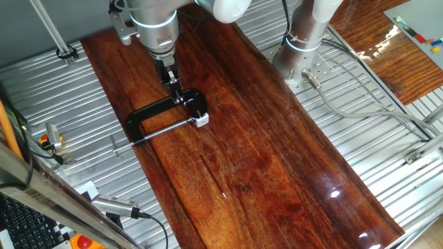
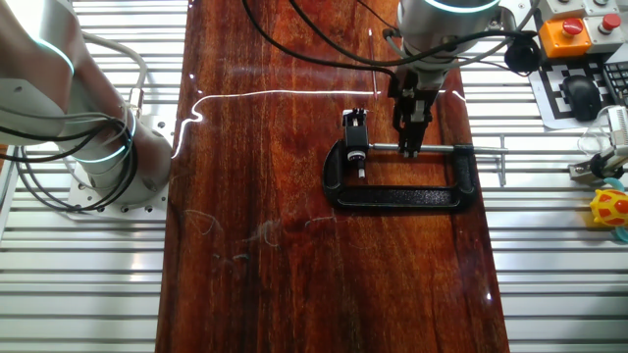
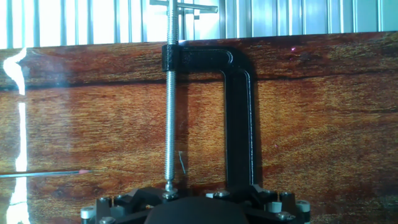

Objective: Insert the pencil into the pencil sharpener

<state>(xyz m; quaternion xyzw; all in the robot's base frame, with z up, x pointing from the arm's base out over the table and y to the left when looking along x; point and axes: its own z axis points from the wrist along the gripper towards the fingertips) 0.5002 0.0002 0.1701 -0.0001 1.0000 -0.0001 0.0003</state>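
Observation:
The pencil (image 1: pixel 216 184) lies flat on the red-brown wood, well away from the clamp, and its pale end glints. It shows as a thin line (image 2: pixel 376 67) in the other fixed view and at the left edge (image 3: pixel 56 173) in the hand view. The small white pencil sharpener (image 1: pixel 201 120) (image 2: pixel 356 148) sits pinched in the black C-clamp (image 1: pixel 156 109) (image 2: pixel 397 198) (image 3: pixel 239 124). My gripper (image 1: pixel 178 95) (image 2: pixel 410 147) hangs high above the clamp, roughly over the sharpener. Its fingers taper together with nothing seen between them. In the hand view my gripper (image 3: pixel 198 210) hides the sharpener.
The clamp's screw handle (image 2: pixel 501 159) sticks out past the wooden board's edge over ribbed metal. The arm's base (image 2: pixel 98 147) stands beside the board. An emergency button (image 2: pixel 564 34), a keyboard and a yellow toy (image 2: pixel 610 208) sit off the board.

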